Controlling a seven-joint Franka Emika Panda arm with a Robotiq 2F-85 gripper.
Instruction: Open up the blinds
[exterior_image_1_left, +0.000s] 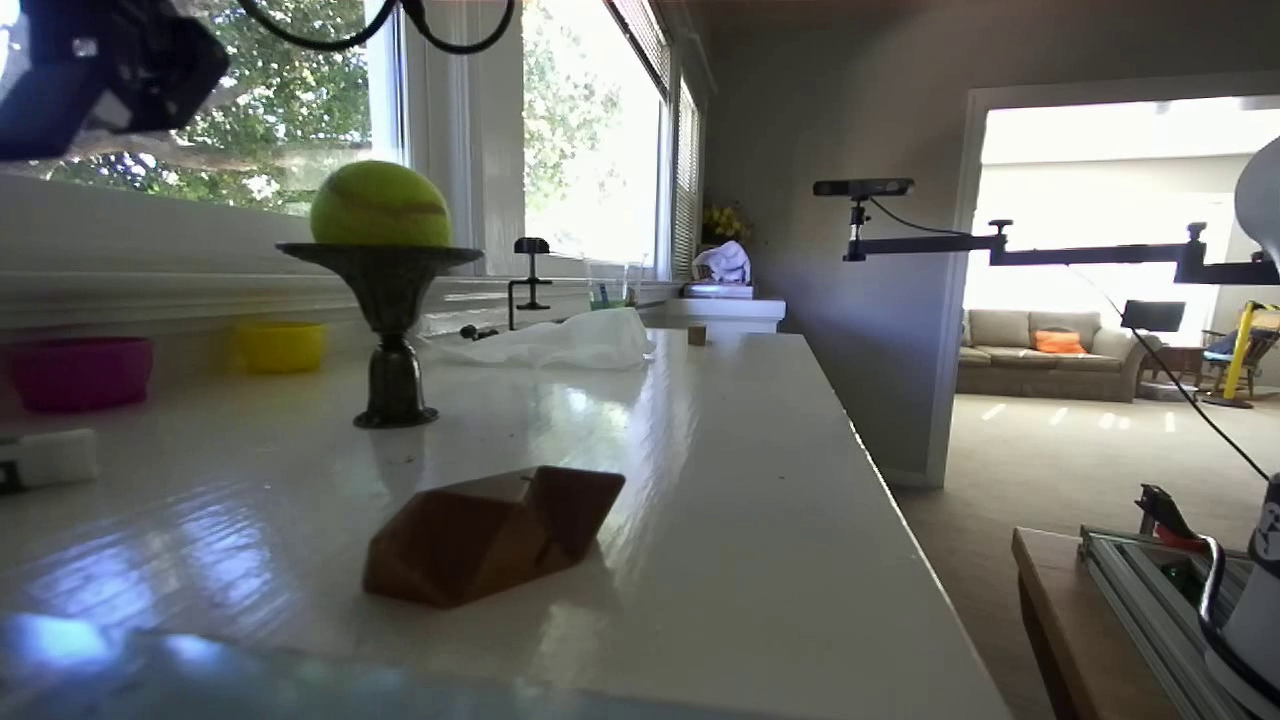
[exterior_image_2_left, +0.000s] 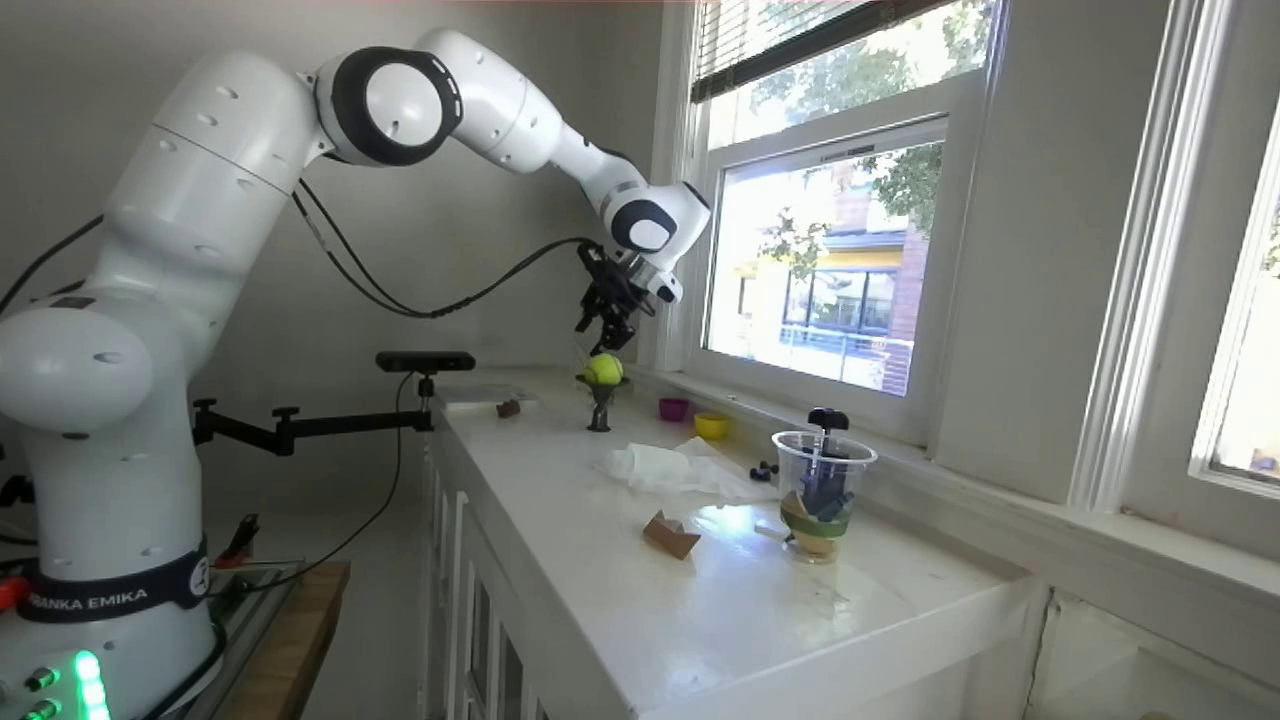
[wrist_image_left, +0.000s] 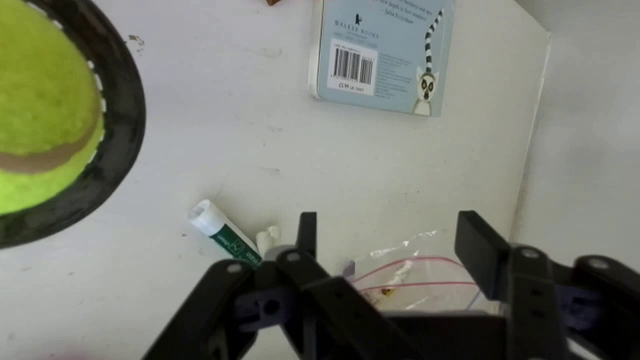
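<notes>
The blinds (exterior_image_2_left: 745, 35) hang at the top of the window in an exterior view. Pale slats show above a dark bottom rail, and the glass below is uncovered. Blinds (exterior_image_1_left: 687, 180) also show at the far windows in an exterior view, some hanging lower. My gripper (exterior_image_2_left: 608, 338) is above the countertop, close above or beside the tennis ball, well below the blinds and apart from them. In the wrist view, its fingers (wrist_image_left: 387, 222) are spread apart with nothing between them. Part of the gripper (exterior_image_1_left: 130, 75) shows at the top left of an exterior view. The wrist view shows no blinds.
A tennis ball (exterior_image_1_left: 380, 205) sits on a dark metal stand (exterior_image_1_left: 392, 300). Magenta (exterior_image_2_left: 673, 409) and yellow (exterior_image_2_left: 711, 427) cups stand by the sill. A clear cup (exterior_image_2_left: 850, 470), brown block (exterior_image_1_left: 490, 540), book (wrist_image_left: 385, 60), glue stick (wrist_image_left: 225, 230) and plastic bag (wrist_image_left: 425, 272) are on the countertop.
</notes>
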